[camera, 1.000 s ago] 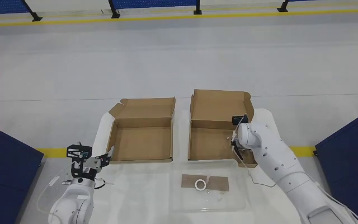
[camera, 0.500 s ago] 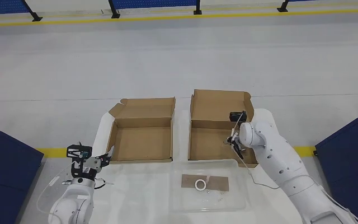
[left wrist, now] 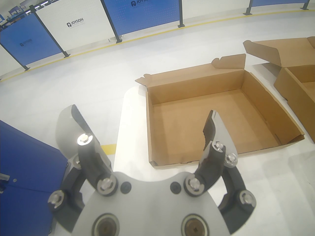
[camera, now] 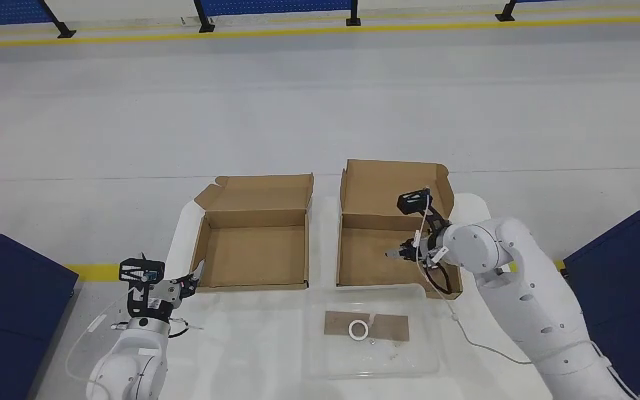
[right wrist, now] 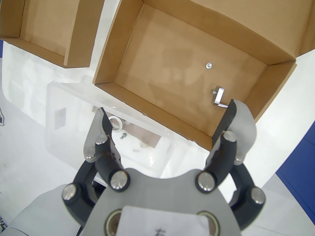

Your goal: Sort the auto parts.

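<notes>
1. Your right gripper [right wrist: 167,110] has its jaws spread wide and holds nothing. It hangs over the 3 o'clock half of the right box [camera: 370,260].
2. Your left gripper [left wrist: 142,111] is also spread and empty, at 8 o'clock of the left box [camera: 255,255].
3. Not yet sorted: a white ring [right wrist: 115,121] and a small bolt [right wrist: 122,136], both in the clear tray [camera: 415,350] at 6 o'clock of the boxes.
4. A bracket [right wrist: 218,96] and a washer [right wrist: 209,65] lie in the right box.
5. The ring looks light, stiff and slick, so pinch across its outer wall.
6. The bolt is tiny and will likely roll, so take the shank crosswise.
</notes>
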